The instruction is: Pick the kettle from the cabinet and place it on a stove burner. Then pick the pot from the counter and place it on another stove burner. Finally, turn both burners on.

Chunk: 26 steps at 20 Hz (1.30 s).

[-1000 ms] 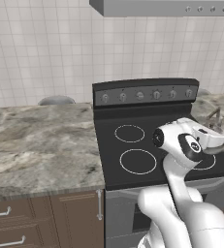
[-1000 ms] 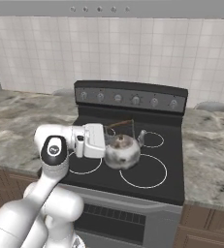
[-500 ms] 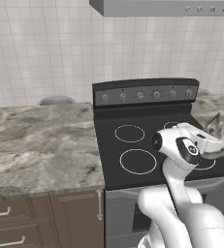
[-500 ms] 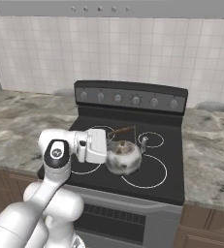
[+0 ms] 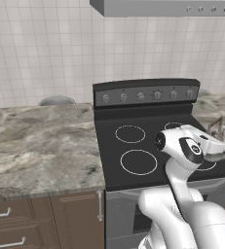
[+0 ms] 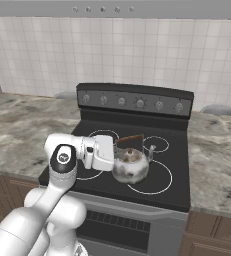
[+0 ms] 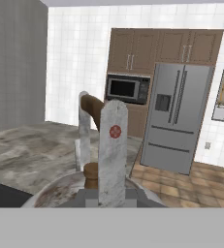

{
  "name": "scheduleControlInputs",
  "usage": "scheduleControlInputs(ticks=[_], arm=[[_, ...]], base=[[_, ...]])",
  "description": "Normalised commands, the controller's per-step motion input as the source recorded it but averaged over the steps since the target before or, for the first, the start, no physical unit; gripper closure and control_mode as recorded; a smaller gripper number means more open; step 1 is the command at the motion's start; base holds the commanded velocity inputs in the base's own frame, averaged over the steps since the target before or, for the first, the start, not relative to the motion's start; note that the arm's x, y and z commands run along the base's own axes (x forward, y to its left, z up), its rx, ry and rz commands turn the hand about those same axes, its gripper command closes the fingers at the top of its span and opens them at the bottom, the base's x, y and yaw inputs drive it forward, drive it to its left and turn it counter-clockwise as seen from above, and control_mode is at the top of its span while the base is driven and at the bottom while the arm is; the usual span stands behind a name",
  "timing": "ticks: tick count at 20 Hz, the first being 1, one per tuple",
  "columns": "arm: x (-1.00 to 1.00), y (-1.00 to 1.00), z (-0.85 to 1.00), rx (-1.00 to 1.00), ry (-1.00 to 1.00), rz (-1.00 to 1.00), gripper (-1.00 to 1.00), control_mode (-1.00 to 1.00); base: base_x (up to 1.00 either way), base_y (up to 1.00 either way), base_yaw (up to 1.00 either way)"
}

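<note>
The small, squat, mottled grey-white kettle [image 6: 131, 167] with its brown handle on pale upright straps is out of the cabinet and hangs in the grip of the white arm's two-finger gripper [image 6: 118, 152] just above the black glass-top stove [image 6: 182, 197]. It sits over the front right ring of the cooktop as the right base view shows it, and whether its base is touching the glass or is just clear of it cannot be told. So the first step looks nearly complete: the kettle needs only to be set down and let go. Everything after that is judged still to do: fetching the pot from the grey-brown veined marble bench [image 5: 41, 146], setting it on a second burner, and turning the grey round knobs [image 6: 140, 104] on the raised back panel.

The fingers [image 7: 112, 155] are pinched almost fully together on a pale upright strap of the kettle's brown handle, and in the hand view the kettle's lid and knob lie ahead of them, beyond that strap.
</note>
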Motion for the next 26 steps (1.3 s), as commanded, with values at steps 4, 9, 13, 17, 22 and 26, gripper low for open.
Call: scheduleControlInputs(ticks=[4, 9, 13, 17, 22, 26], arm=[[0.03, -0.10, -0.26, 0.03, 0.00, 0.00, 1.00, -1.00], [0.07, -0.01, -0.24, 0.01, 0.00, 0.00, 1.00, -1.00], [0.02, 0.00, -0.22, 0.00, 0.00, 0.00, 1.00, -1.00], [0.03, 0.00, -0.22, 0.00, -0.02, 0.00, 1.00, -1.00], [0.05, 0.00, -0.20, 0.00, -0.06, 0.00, 1.00, -1.00], [0.09, 0.00, -0.18, 0.00, -0.06, 0.00, 1.00, -1.00]], base=[[0.00, 0.00, 0.00], [0.00, 0.00, 0.00], [0.00, 0.00, 0.00], [0.00, 0.00, 0.00], [0.00, 0.00, 0.00], [0.00, 0.00, 0.00]])
